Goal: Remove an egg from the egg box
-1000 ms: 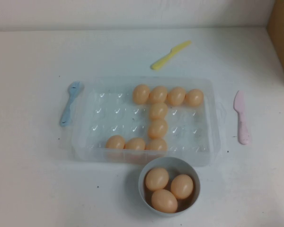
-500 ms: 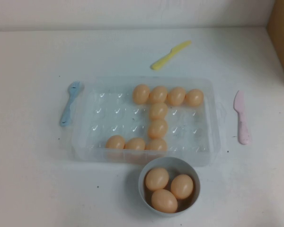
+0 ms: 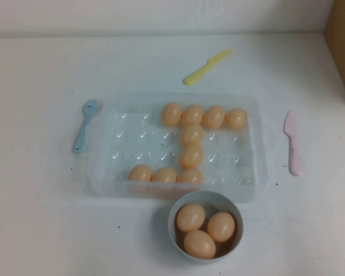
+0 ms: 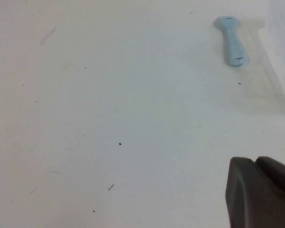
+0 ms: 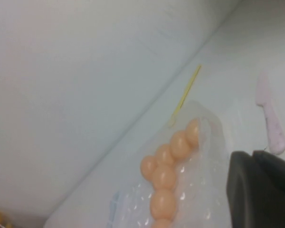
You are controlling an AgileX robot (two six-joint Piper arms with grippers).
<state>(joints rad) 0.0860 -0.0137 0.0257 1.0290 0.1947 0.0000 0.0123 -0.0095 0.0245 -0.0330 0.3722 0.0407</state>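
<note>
The clear plastic egg box [image 3: 124, 150] lies mid-table with several pale orange eggs [image 3: 191, 136] in it: a row along its far side, a column down the middle and a short row at its near edge. Neither arm shows in the high view. In the left wrist view my left gripper [image 4: 256, 160] hovers over bare table, shut and empty, with the egg box's edge [image 4: 284, 52] to one side. My right gripper [image 5: 252, 153] is shut on nothing, raised off to the side of the egg box [image 5: 199, 190] and its eggs [image 5: 165, 176].
A small grey-white bowl [image 3: 206, 198] holding three eggs sits just in front of the egg box. A blue fork [image 3: 84, 123] lies to the box's left, a pink knife [image 3: 293, 142] to its right, a yellow knife [image 3: 207, 66] behind it. A brown box [image 3: 344, 46] stands at the far right.
</note>
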